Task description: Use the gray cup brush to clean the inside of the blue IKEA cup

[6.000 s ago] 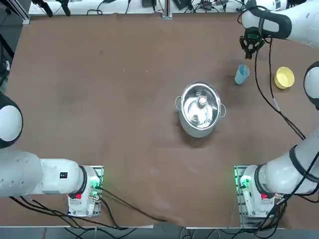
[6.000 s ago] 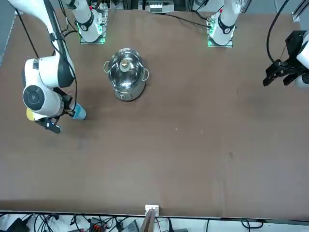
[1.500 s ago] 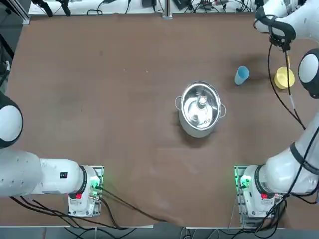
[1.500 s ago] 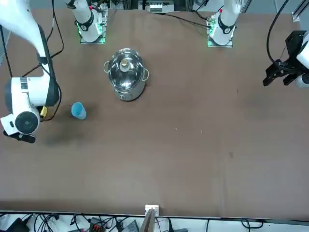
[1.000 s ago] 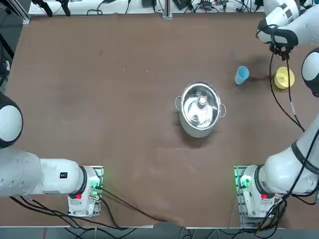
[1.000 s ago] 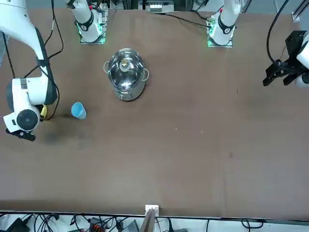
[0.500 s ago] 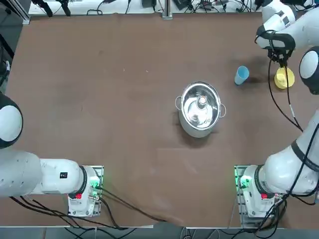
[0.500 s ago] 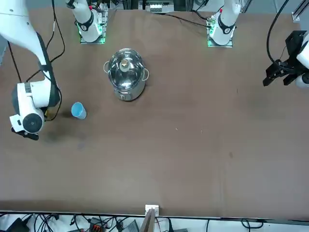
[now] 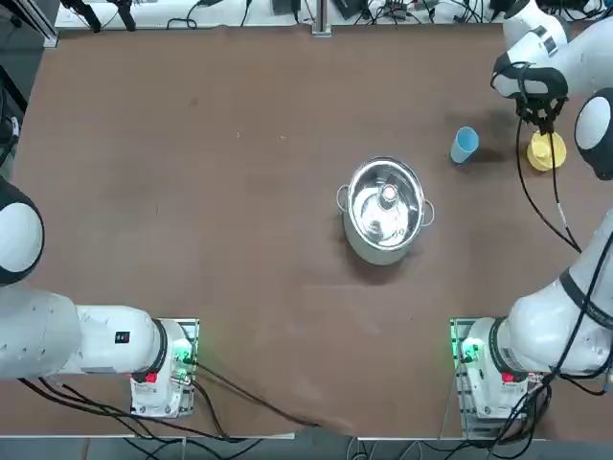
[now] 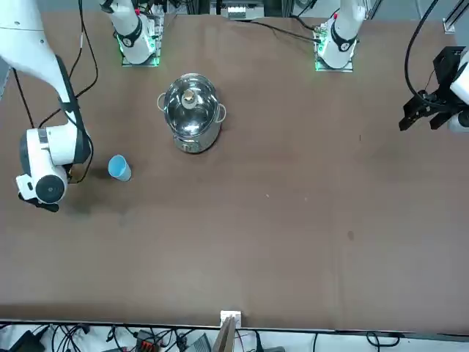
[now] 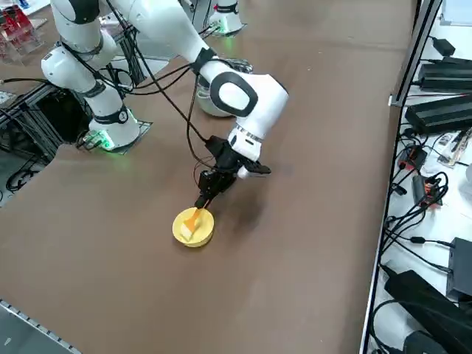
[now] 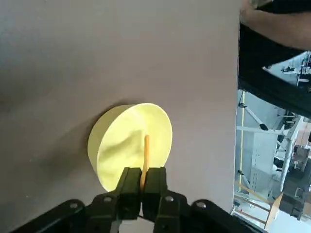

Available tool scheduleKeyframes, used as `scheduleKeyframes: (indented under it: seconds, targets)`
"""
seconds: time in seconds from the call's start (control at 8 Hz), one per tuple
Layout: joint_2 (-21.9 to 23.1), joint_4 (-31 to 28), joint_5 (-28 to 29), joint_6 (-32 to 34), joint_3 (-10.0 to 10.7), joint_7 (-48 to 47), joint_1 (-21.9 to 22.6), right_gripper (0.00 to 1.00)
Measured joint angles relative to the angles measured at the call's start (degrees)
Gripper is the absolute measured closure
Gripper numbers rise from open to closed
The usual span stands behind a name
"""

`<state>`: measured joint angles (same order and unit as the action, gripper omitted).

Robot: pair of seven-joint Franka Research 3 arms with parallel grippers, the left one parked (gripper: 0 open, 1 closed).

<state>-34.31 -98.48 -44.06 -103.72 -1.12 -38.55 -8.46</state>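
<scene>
At the far right corner of the worktop, item one: the gray cup brush, a slender stick that reads orange. It rises out of the yellow bowl, its upper end pinched between the two fingers of the right gripper, whose jaws are closed tight on the shaft. The side view shows the same: gripper just above the bowl, orange stick slanting down into it.

Item two: the blue IKEA cup, near the bowl on its inboard side but clear of it, not touched by anything. It stands upright.

Item three: a steel pot mid-worktop, well apart from both, not involved.

Progress, as judged: the brush has been carried to the bowl and is about to be let go in it. Still to do: release it in the bowl and draw back. A late stage.

Not visible or unclear:
- the brush's lower end and any bristles, lost inside the bowl;
- the bowl in the front view, hidden behind the arm;
- the cup's interior;
- the cup in the wrist view, out of frame.
</scene>
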Motion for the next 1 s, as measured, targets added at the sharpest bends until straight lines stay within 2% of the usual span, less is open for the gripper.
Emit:
scheduleKeyframes:
  seconds: [0.38,0.5,0.62,1.0]
  targets:
    - [-1.5,0.0,-2.2,0.0,0.0,-3.4,0.0,0.93]
    - [-1.8,0.0,-3.1,0.0,0.1,-3.6,0.0,0.88]
    - [-2.2,0.1,-4.0,-0.1,0.5,-3.7,0.0,0.78]
    - [-3.4,1.7,-4.9,-0.7,0.7,-3.8,0.1,0.26]
